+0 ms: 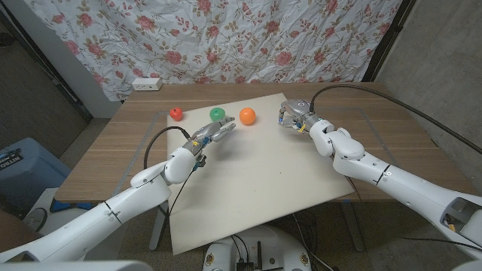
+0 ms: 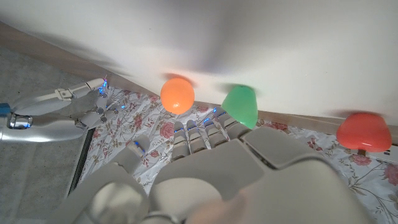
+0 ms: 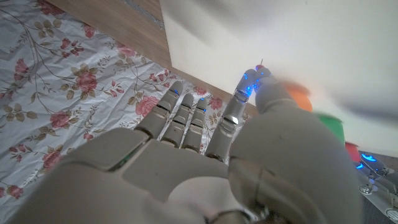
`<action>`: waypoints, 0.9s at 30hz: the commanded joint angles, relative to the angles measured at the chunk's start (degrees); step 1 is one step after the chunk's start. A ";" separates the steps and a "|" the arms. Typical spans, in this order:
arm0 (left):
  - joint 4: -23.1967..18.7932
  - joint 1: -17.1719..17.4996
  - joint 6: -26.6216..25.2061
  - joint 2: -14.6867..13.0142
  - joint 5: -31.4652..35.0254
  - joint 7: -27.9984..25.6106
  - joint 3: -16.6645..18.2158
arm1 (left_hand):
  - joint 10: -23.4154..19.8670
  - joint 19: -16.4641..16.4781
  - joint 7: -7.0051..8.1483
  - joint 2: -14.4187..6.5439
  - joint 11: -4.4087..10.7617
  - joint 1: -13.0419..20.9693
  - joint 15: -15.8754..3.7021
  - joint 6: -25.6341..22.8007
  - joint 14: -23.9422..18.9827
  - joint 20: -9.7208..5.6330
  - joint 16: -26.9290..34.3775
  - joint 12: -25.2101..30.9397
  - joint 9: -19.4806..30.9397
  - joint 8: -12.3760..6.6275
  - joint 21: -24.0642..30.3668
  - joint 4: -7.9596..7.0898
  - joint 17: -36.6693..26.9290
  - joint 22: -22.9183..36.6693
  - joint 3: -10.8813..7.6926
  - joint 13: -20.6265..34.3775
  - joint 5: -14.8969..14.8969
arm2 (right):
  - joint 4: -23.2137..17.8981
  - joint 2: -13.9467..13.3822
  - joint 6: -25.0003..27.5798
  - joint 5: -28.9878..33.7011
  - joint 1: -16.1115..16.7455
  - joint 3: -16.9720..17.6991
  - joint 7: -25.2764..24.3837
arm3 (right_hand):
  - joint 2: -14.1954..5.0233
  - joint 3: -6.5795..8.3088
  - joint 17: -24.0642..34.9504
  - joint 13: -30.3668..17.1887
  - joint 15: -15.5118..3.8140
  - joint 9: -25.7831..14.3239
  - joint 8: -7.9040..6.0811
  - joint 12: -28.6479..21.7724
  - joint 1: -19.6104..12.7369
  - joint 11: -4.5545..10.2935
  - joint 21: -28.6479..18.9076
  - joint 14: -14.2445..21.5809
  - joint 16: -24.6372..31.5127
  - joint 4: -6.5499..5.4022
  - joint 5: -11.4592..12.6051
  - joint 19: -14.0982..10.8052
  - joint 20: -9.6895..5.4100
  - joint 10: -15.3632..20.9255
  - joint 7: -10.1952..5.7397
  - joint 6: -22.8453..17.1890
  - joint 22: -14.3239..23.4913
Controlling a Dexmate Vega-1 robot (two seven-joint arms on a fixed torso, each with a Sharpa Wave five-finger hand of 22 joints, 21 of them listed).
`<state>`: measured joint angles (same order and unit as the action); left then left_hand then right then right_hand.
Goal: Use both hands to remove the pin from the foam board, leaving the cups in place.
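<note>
A long wooden table (image 1: 143, 162) with pale brown planks is standing in front of a white floral curtain (image 1: 226, 38) with red roses, which is hanging across the back. A white power strip (image 1: 146, 84) is lying at the table's far left corner. A blue plastic bin (image 1: 19, 169) is sitting on the floor at left.

Both arms: glossy white rounded shells, grey joints. Black cable runs along each forearm. Left hand (image 1: 213, 135) and right hand (image 1: 292, 115): light grey segmented fingers, blue LEDs.
</note>
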<state>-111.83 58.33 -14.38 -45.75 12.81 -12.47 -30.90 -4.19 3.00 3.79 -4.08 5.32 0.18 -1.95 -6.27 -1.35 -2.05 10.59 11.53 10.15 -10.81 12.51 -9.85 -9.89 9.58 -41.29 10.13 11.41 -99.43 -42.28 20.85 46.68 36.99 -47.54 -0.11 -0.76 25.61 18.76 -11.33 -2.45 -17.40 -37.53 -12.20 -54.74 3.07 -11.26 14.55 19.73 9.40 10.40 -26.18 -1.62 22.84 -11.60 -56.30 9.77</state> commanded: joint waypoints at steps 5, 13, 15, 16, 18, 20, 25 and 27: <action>1.54 2.15 4.78 2.09 -6.30 -5.60 3.01 | -0.69 0.56 -0.31 -5.33 0.19 0.16 -2.64 -0.71 -0.31 -3.10 -0.07 -0.04 -0.01 -0.10 -0.16 0.16 -0.01 0.18 -0.12 -0.02 -0.04 | 0.49 0.52 0.93 5.44 -1.39 -1.61 3.45 | -0.66 -0.11 0.37 -0.12 -2.01 -0.28 -0.51 -0.18 -0.15 0.37 0.10 0.33 0.43 -0.01 0.21 -0.01 0.28 0.64 -1.05 -1.23 0.04; 1.68 3.01 6.18 2.99 -8.55 -7.67 4.42 | -0.57 0.65 -0.33 -5.13 0.25 0.07 -2.56 -0.48 -0.20 -3.15 -0.17 -0.16 -0.02 0.06 -0.27 0.16 -0.03 0.18 0.00 -0.03 -0.07 | 1.48 1.12 0.93 7.13 -2.16 -2.23 4.94 | -0.67 -0.18 0.47 -0.13 -2.00 -0.26 -0.49 -0.12 -0.09 0.43 0.10 0.26 0.45 -0.05 0.21 0.02 0.28 0.62 -1.06 -1.17 0.04; 1.71 3.28 6.35 3.35 -9.19 -8.27 4.83 | -0.52 0.64 -0.34 -5.09 0.28 0.05 -2.51 -0.42 -0.15 -3.18 -0.19 -0.20 -0.02 0.10 -0.31 0.16 -0.03 0.18 0.03 -0.03 -0.08 | 1.62 1.24 1.06 7.75 -2.36 -2.51 5.49 | -0.68 -0.19 0.50 -0.13 -1.95 -0.25 -0.49 -0.11 -0.10 0.30 0.11 0.21 0.45 -0.05 0.22 0.05 0.30 0.64 -1.06 -1.16 0.04; 1.94 3.42 6.97 3.55 -9.70 -8.49 5.06 | -0.47 0.65 -0.35 -5.08 0.30 0.04 -2.51 -0.41 -0.15 -3.20 -0.20 -0.23 -0.02 0.11 -0.32 0.15 -0.03 0.18 0.04 -0.03 -0.08 | 1.66 1.27 1.08 8.12 -2.51 -2.69 5.86 | -0.68 -0.19 0.52 -0.13 -1.93 -0.25 -0.49 -0.10 -0.11 0.35 0.12 0.19 0.45 -0.04 0.22 0.07 0.31 0.62 -1.06 -1.16 0.04; 2.19 3.69 7.50 4.02 -10.39 -9.16 5.44 | -0.44 0.63 -0.36 -5.07 0.26 0.03 -2.49 -0.38 -0.12 -3.19 -0.21 -0.25 -0.02 0.13 -0.34 0.15 -0.04 0.18 0.05 -0.03 -0.08 | 1.74 1.33 0.68 7.85 -2.60 -2.58 6.14 | -0.69 -0.21 0.54 -0.14 -1.90 -0.24 -0.47 -0.05 -0.10 0.34 0.11 0.16 0.45 -0.05 0.23 0.06 0.35 0.52 -1.07 -1.11 0.04; 2.56 4.02 8.02 4.85 -11.13 -10.23 5.85 | -0.46 0.64 -0.37 -5.06 0.31 0.02 -2.49 -0.38 -0.13 -3.18 -0.21 -0.25 -0.03 0.14 -0.36 0.15 -0.04 0.18 0.06 -0.03 -0.09 | 1.85 1.50 0.87 8.53 -2.82 -2.87 6.62 | -0.70 -0.23 0.57 -0.14 -1.94 -0.23 -0.45 -0.07 -0.07 0.51 0.12 0.12 0.45 -0.07 0.23 0.08 0.36 0.60 -1.08 -1.06 0.04; 3.23 4.79 9.22 5.62 -12.28 -11.64 6.49 | -0.46 0.57 -0.44 -5.07 0.20 0.00 -2.42 -0.43 -0.05 -3.18 -0.26 -0.29 -0.03 0.15 -0.48 0.15 -0.04 0.18 0.10 -0.04 -0.09 | 2.36 1.81 0.84 11.17 -3.59 -4.16 8.19 | -0.75 -0.27 0.66 -0.15 -2.03 -0.22 -0.43 -0.04 0.02 0.67 0.14 0.06 0.46 -0.13 0.24 0.15 0.41 0.58 -1.10 -1.00 0.04; 3.53 5.11 9.98 5.90 -12.69 -12.25 6.82 | -0.49 0.57 -0.44 -5.07 0.21 -0.01 -2.42 -0.45 -0.06 -3.16 -0.26 -0.29 -0.04 0.15 -0.52 0.15 -0.04 0.18 0.10 -0.04 -0.08 | 2.75 1.95 0.57 11.46 -3.63 -4.29 8.08 | -0.71 -0.31 0.68 -0.16 -2.05 -0.22 -0.43 -0.07 0.07 0.78 0.14 0.08 0.48 -0.14 0.24 0.16 0.44 0.69 -1.10 -0.97 0.04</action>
<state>-109.53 61.87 -7.31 -41.73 3.15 -21.41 -25.89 -4.39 3.00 3.59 -4.08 5.53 0.18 -1.95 -6.46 -1.34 -2.05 10.37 11.53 10.15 -10.81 12.06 -9.86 -9.88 9.59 -41.28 10.13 11.41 -97.83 -41.03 21.71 54.93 34.39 -50.38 5.85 -0.76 25.37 19.29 -11.32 -2.45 -17.45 -37.70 -12.20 -54.73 3.39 -11.26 14.55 19.94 9.17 10.38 -25.95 -1.40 23.15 -11.60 -56.29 9.76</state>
